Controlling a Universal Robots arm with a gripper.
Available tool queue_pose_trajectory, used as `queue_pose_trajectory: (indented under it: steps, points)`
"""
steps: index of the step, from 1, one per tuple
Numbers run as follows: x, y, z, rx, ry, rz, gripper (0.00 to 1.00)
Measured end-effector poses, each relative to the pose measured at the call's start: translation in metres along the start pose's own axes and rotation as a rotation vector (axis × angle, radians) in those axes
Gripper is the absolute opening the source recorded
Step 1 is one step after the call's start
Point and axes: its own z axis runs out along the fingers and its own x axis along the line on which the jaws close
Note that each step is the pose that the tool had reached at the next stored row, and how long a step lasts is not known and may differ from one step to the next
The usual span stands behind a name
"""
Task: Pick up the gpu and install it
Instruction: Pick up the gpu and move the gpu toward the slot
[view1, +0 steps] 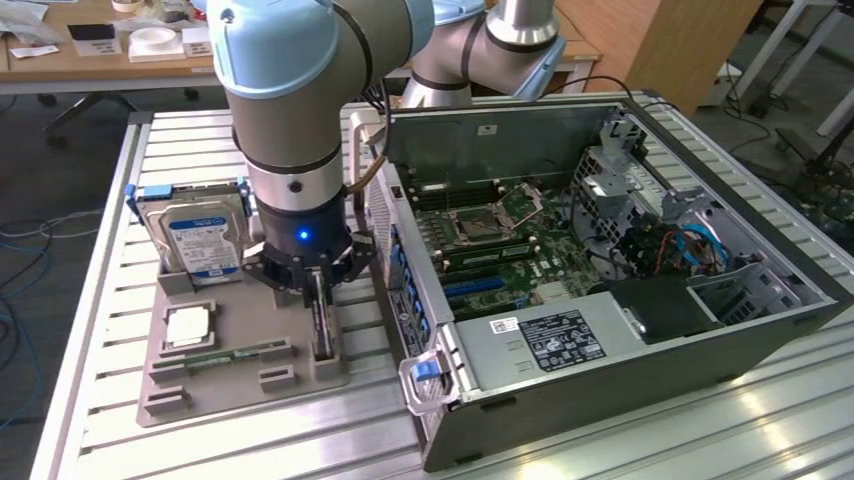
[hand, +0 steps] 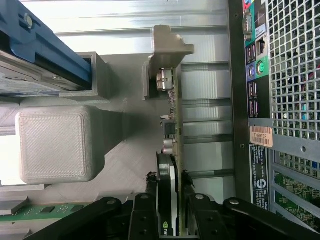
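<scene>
1. The gpu (view1: 320, 325) stands on edge in its slot in the tray (view1: 254, 390) on the bench (view1: 80, 330), just beside the case (view1: 601, 370).
2. The gripper (view1: 318, 292) is straight above it. The fingers (hand: 144, 212) are narrow, one pinched on each face of the card.
3. The card looks seated in the slot, not lifted.
4. My read is to pull straight up along the slot. Any sideways drag would likely bind the board edge.
5. Grip the flat faces squarely, because a skewed pinch could let the thin card pivot.
6. Keep the lift clear of the case grille and the drive (view1: 200, 235).
</scene>
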Motion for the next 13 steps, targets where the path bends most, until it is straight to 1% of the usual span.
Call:
queue_pose_trajectory:
  steps: [1,3,13]
  points:
    - [-0.0001,0.0,0.0,0.0001,-0.0003,0.0,0.28]
    - [-0.0001,0.0,0.0,0.0,-0.0004,0.0,0.27]
    - [-0.0001,0.0,0.0,0.0,-0.0004,0.0,0.27]
